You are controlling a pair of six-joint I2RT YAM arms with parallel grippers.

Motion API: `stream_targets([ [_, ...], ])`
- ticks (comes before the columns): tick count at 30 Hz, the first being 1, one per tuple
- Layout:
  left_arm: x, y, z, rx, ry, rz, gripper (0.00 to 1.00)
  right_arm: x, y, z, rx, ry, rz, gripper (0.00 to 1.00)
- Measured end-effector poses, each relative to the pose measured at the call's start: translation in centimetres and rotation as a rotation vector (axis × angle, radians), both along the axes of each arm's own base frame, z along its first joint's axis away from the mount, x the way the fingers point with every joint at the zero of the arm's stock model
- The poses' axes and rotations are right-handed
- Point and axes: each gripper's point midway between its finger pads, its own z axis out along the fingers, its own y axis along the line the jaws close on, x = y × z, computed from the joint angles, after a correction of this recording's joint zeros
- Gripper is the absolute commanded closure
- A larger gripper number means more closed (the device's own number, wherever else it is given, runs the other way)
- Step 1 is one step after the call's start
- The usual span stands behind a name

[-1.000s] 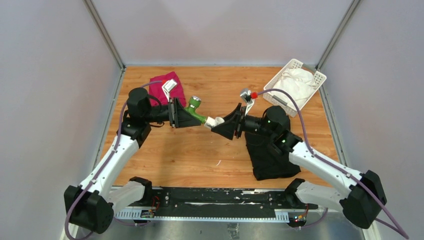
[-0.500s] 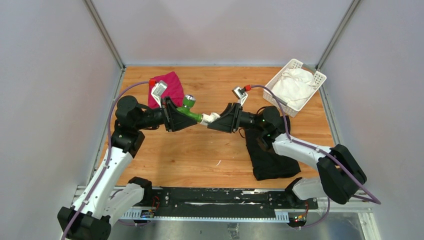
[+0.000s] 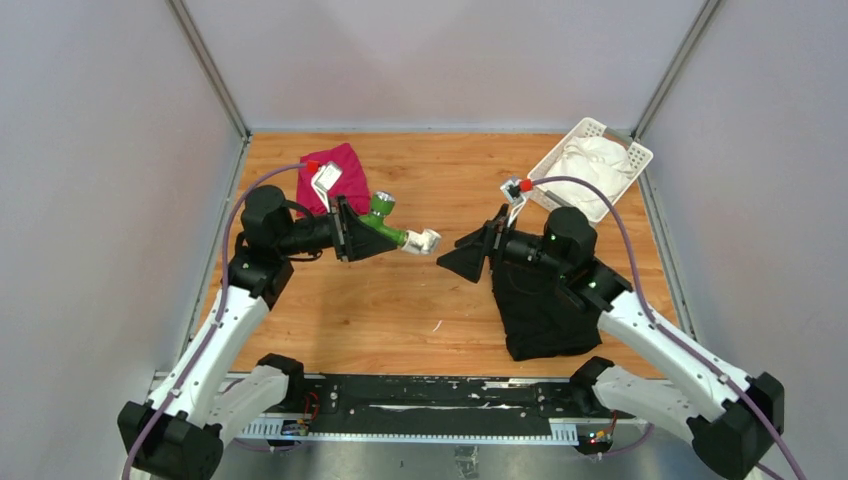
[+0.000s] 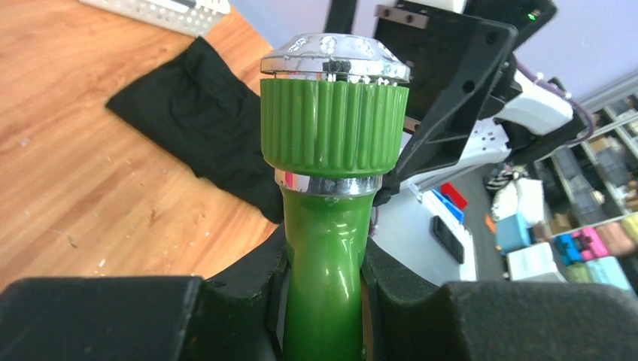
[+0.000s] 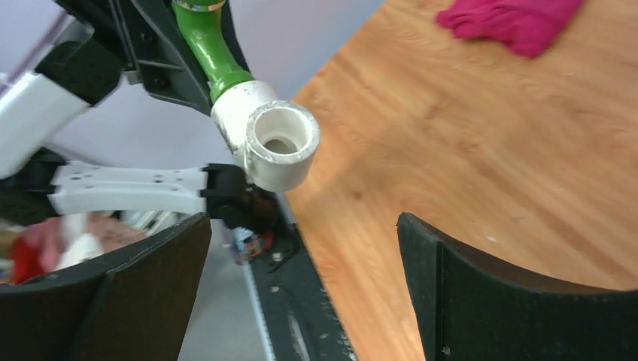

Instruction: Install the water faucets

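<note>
The left gripper (image 3: 378, 232) is seen closed tightly on the green tap (image 4: 326, 248), whose stem is clamped between the two black fingers (image 4: 410, 297) in the left wrist view. The tap is held in the air above the table (image 3: 440, 160), left of its middle. Its ribbed round knob (image 4: 335, 124) is capped in chrome and is turned toward the back of the table. The white pipe fitting (image 5: 274, 143) is seated on the tap's outer end and is pointed toward the right arm, its open round mouth facing the right wrist camera. Just behind the left gripper, a red cloth (image 3: 340, 170) is laid on the wood near the back left.

A clear gap is left between the fitting and the right gripper (image 3: 455, 255), whose jaws are spread wide with nothing held between them. In the right wrist view the right gripper's fingers are set at the two lower corners, and the fitting is seen ahead of the space between them, touched by neither. Under the right arm a black cloth (image 3: 545, 315) is spread on the table. At the back right corner a white basket (image 3: 585, 127) is set at an angle, and a white cloth (image 3: 592, 160) is bundled inside it.
</note>
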Motion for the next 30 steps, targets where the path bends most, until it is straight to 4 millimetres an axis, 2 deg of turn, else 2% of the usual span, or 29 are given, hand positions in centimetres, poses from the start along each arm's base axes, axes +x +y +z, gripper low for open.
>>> stream_targets([
  [3,0.5,-0.4,-0.7,0.010,0.107,-0.023,1.00,0.7,-2.6,-0.7,-0.140,-0.106,-0.130,0.02],
  [6,1.1,-0.8,-1.2,0.007,0.203,-0.047,1.00,0.7,-4.8,-1.6,-0.258,-0.214,-0.208,0.10],
  [9,1.4,-1.1,-2.0,0.000,0.316,-0.049,1.00,0.0,-6.1,-1.1,-0.348,-0.397,-0.240,0.11],
  [11,1.3,-1.1,-1.9,-0.009,0.365,-0.046,1.00,-0.5,-6.3,-0.3,-0.385,-0.524,-0.248,0.08],
  [16,1.0,-1.2,-1.8,-0.034,0.469,-0.043,1.00,-2.4,-4.3,0.6,-0.445,-0.892,-0.206,0.01],
  [20,0.8,-1.2,-1.9,-0.046,0.531,-0.044,1.00,-3.1,-1.4,-1.4,-0.542,-1.145,-0.162,0.01],
  [24,0.8,-1.2,-1.8,-0.051,0.550,-0.042,1.00,-2.2,0.9,-3.3,-0.712,-1.364,-0.161,0.01],
  [30,0.9,-1.2,-1.8,-0.052,0.552,-0.037,1.00,0.0,1.2,-2.7,-0.887,-1.590,-0.309,0.01],
])
